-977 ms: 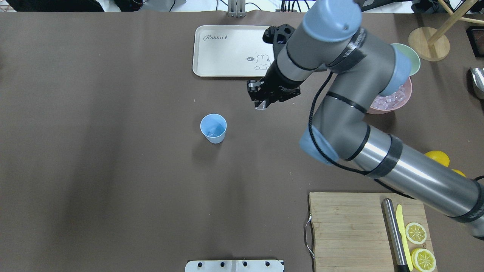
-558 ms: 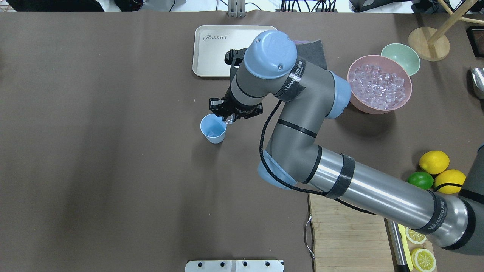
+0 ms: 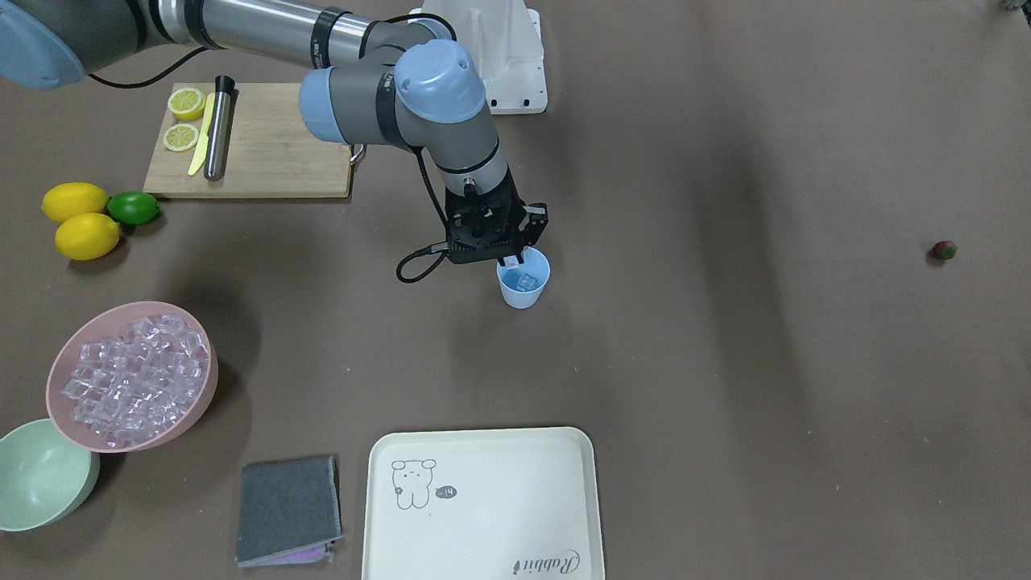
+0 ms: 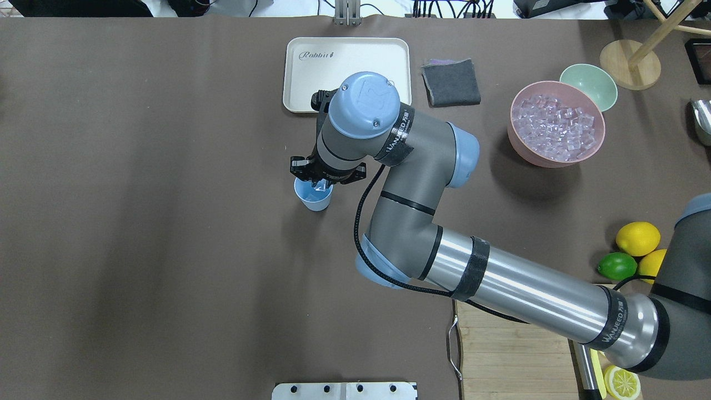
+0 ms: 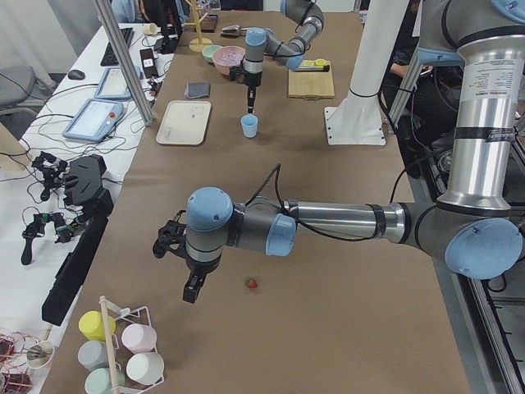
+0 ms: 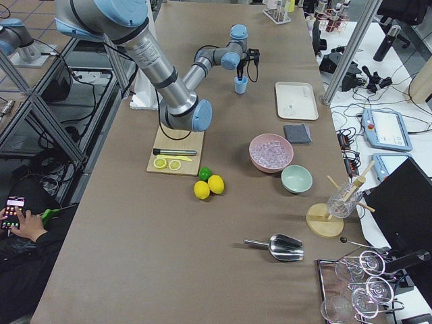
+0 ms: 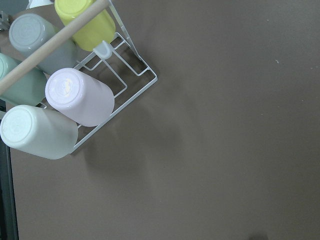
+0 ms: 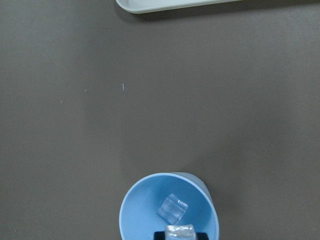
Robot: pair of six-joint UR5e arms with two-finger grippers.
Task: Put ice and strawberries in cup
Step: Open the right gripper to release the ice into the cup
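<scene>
Right wrist-mounted view looks straight down into the cup [image 8: 136, 214]. One loose cube [image 8: 172, 208] lies on its bottom, and an ice cube [image 8: 180, 231] sits above that, pinched, as far as we can judge, in the narrow right tool [image 3: 512, 259] hanging over the rim. We expect such cubes to be hard, light and slick, so a grip across two flat faces suits them, and the cup looks light enough to tip if nudged. The strawberry [image 3: 943, 250] lies on the worktop [image 3: 725, 362] well apart from the cup, toward the robot's left. We judge it soft and easily bruised, best taken gently around its widest part. Only the front-facing and left side views show it, as it falls outside the overhead view. The left side view alone shows the left tool [image 5: 190, 289] hovering near the strawberry, and we cannot tell its opening. More ice [image 4: 555, 122] fills the pink bowl [image 4: 550, 161], well apart from the cup on the other side.
</scene>
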